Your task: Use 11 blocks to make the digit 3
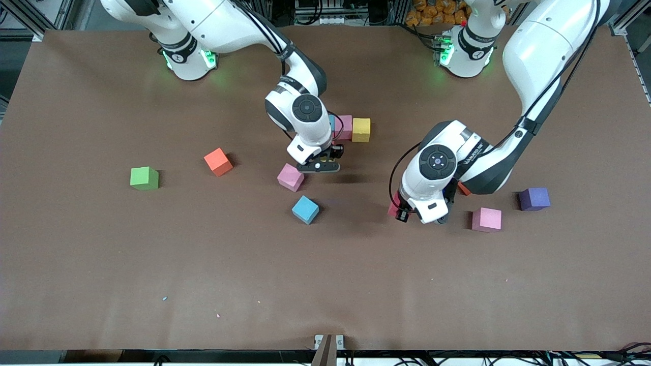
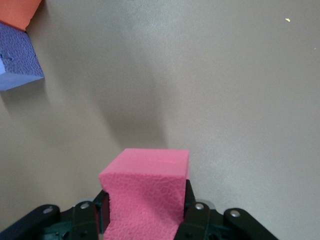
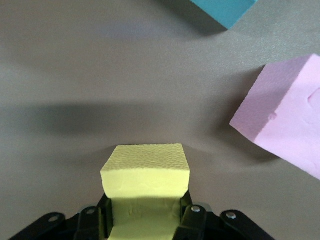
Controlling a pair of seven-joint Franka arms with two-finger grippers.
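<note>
**Front view.** Taking the middle of the table (image 1: 325, 284) as the hub of a dial:
- The right end effector (image 1: 319, 166) hangs close to the hub at about 11 o'clock. It is pinching a yellow block (image 1: 325, 159) that shows only as a speck under the wrist.
- A tilted pink block (image 1: 290, 177) lies just beside it at its 9 o'clock, and a cyan block (image 1: 305, 209) sits at that pink block's 5 o'clock.
- At 1 o'clock from the hub, a row pink block (image 1: 344, 127) touches a row yellow block (image 1: 361, 129). A cyan sliver (image 1: 331, 122) on the pink one's free side is mostly hidden by the right arm.
- An orange block (image 1: 218, 161) lies toward 10 o'clock and a green cube (image 1: 144, 178) toward 9 o'clock.
- The left end effector (image 1: 422, 216) is at about 3 o'clock and grips a deep pink block (image 1: 391, 208).
- A pale pink block (image 1: 486, 219) is near it at its 3 o'clock, with a purple block (image 1: 534, 199) farther out.
- A second orange block (image 1: 464, 189) peeks from under the left arm.

**Left wrist view.** The left end effector (image 2: 145, 212) is pressed onto the two sides of the deep pink block (image 2: 145, 190). The purple block (image 2: 17, 60) and the second orange block (image 2: 17, 12) show at the frame's edge.

**Right wrist view.** The right end effector (image 3: 145, 215) clamps the yellow block (image 3: 145, 172) above bare table. The tilted pink block (image 3: 285, 120) and the cyan block (image 3: 222, 10) lie ahead of it.
</note>
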